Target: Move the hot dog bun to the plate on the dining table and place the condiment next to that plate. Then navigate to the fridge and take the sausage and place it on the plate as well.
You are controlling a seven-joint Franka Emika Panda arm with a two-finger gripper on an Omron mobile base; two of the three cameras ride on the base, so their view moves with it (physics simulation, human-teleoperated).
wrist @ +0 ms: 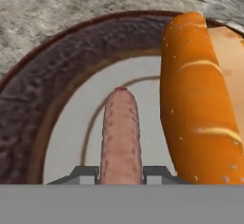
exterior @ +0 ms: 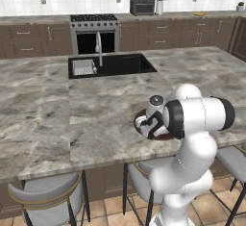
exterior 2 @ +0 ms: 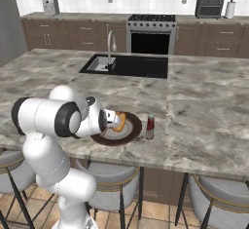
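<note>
Gripper (wrist: 121, 173) holds sausage (wrist: 120, 132) over plate (wrist: 57, 75), bun (wrist: 200, 99) alongside.

Even, bright rendered light, faint soft shadows, no glare, slightly coarse textures.

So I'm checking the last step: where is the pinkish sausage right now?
In the hand view the pinkish sausage is held between the gripper fingertips, over the grey centre of the dark brown plate, beside the orange-tan bun.
</note>
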